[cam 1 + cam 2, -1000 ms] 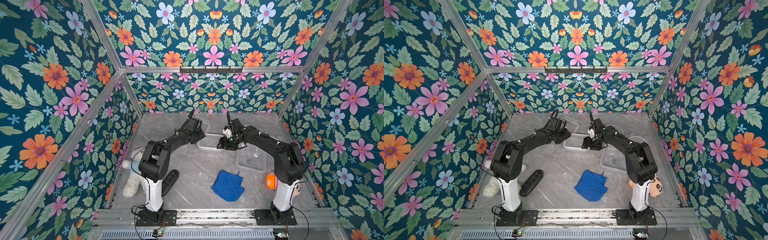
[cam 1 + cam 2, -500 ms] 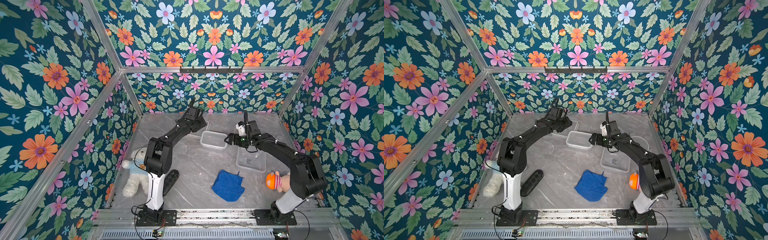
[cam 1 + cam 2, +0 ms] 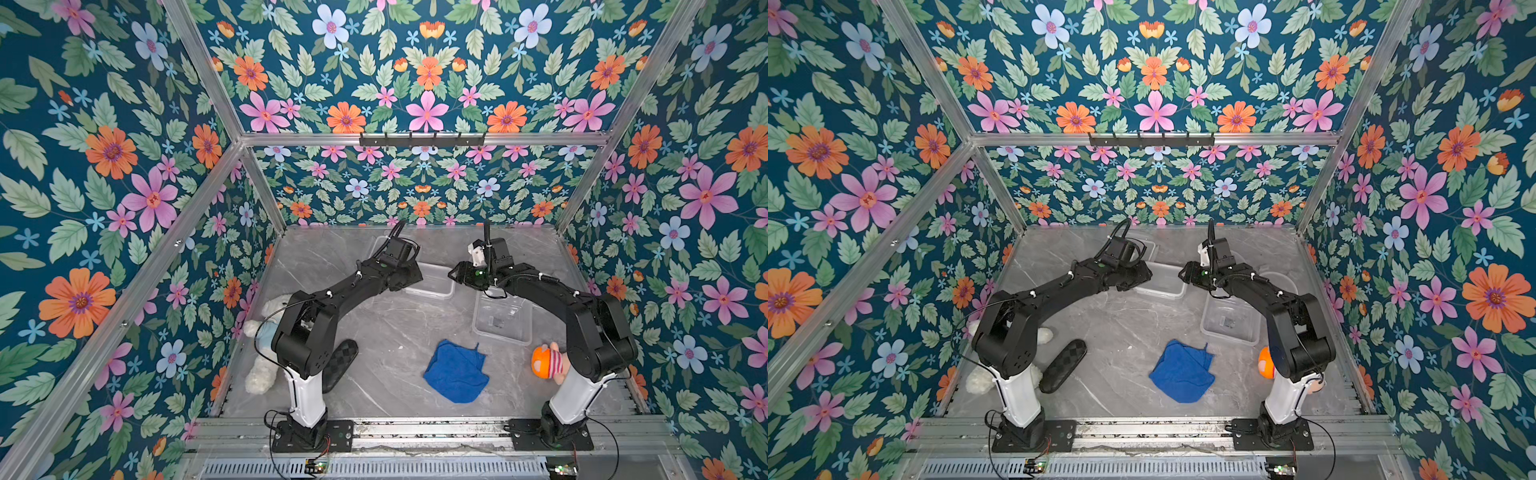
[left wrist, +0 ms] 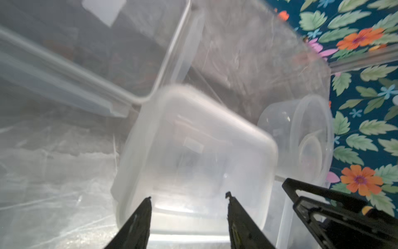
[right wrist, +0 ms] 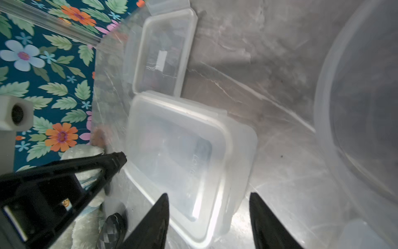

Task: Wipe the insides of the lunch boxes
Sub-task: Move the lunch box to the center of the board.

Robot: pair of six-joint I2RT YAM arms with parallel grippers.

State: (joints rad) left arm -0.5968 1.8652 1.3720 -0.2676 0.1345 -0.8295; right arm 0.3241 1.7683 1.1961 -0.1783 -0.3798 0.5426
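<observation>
The small rectangular lunch box (image 3: 434,284) (image 5: 178,151) stands open-side up mid-table, between both arms. My left gripper (image 3: 415,277) (image 4: 188,197) is at its left end, open, with the box's wall behind its fingers. From the right, my right gripper (image 3: 453,274) (image 5: 207,196) straddles the near corner, also open, with a sliver of table beside one finger. The large square lunch box (image 3: 503,320) sits under the right forearm. The round lunch box (image 3: 1277,282) (image 4: 305,138) is behind that arm. A blue cloth (image 3: 457,372) lies crumpled in front, untouched.
A clear flat lid (image 3: 384,245) (image 5: 159,58) lies at the back, behind the left wrist. A white plush toy (image 3: 262,374) and a black checkered object (image 3: 340,361) lie by the left arm's base. An orange-headed doll (image 3: 544,361) sits by the right base. Floral walls enclose the table.
My left gripper went to the back by the lid, then returned to the small box's left end. The right arm swung right and came back beside the box.
</observation>
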